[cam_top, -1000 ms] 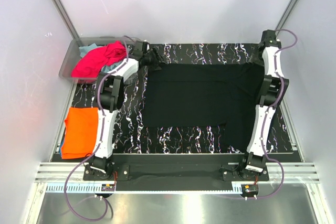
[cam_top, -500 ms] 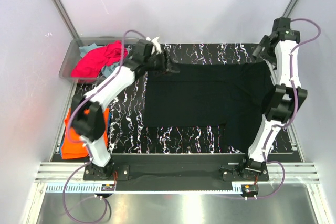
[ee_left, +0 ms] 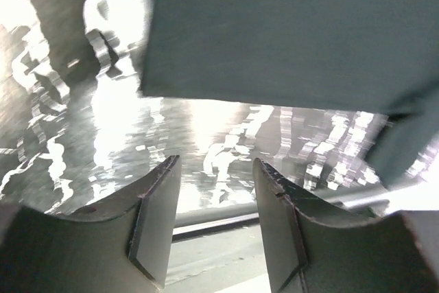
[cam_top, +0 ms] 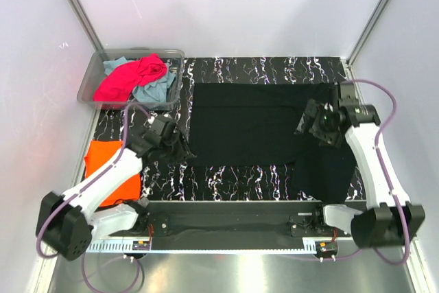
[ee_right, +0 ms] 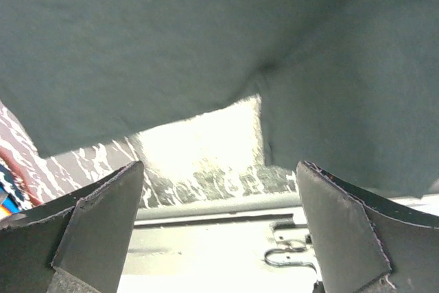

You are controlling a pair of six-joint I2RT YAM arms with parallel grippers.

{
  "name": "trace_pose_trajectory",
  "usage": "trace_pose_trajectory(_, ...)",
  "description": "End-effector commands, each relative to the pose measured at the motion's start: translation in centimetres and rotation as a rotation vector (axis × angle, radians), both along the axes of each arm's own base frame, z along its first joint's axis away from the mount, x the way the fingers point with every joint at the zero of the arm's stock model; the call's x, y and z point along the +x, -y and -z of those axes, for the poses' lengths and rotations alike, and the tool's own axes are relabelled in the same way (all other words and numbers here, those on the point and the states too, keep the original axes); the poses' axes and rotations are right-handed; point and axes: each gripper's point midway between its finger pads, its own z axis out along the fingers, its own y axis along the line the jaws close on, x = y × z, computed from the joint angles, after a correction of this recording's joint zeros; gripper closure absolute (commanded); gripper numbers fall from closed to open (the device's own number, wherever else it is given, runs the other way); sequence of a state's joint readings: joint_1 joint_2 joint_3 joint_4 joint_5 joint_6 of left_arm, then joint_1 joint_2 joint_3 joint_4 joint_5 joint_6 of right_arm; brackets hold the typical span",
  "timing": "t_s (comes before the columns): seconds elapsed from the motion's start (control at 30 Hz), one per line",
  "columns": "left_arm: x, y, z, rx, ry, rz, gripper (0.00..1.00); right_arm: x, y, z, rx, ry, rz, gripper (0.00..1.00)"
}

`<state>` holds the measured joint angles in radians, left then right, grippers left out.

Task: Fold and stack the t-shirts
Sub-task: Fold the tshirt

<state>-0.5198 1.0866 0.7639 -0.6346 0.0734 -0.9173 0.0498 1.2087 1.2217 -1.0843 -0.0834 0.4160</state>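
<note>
- From above, we see the black t-shirt (cam_top: 254,125) spread flat on the worktop (cam_top: 226,176). The orange t-shirt (cam_top: 110,166) lies folded at the left edge, and the magenta-pink t-shirt (cam_top: 130,77) is heaped in the clear bin (cam_top: 88,87).
- The left tool (cam_top: 180,149) is beside the black cloth's near-left corner, and the right tool (cam_top: 309,123) is over its right side.
- On the left wrist, we see the jaws partly apart and empty (the view is blurred).
- On the right wrist, the jaws stand wide and empty.

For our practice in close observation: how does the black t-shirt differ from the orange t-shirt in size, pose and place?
The black t-shirt is much larger than the orange t-shirt. The black t-shirt is spread wide across the table; the orange t-shirt is folded into a compact rectangle at its left edge. Both lie flat, plain-coloured.
</note>
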Motion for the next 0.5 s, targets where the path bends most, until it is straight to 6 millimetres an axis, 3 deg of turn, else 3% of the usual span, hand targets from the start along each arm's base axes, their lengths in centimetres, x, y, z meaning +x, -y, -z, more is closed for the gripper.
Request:
trace_pose_trajectory(0.0,0.7,-1.1,2.4,0.057,-0.066,-0.113,0.49,-1.3,0.4,0.4,-0.017,0.025,-0.018,0.0)
trace_pose_trajectory(0.13,1.5,-1.6,5.2,0.1,-0.128,-0.162,0.52,-3.0,0.9,0.6,-0.041,0.006,-0.022,0.0)
trace_pose_trajectory(0.27,2.7,-2.4,6.3,0.145,-0.138,-0.166,0.53,-3.9,0.5,1.2,-0.017,-0.009,-0.025,0.0)
trace_pose_trajectory(0.47,2.6,-2.4,7.8,0.119,-0.191,-0.152,0.53,-4.6,0.8,2.5,-0.029,-0.046,-0.002,0.0)
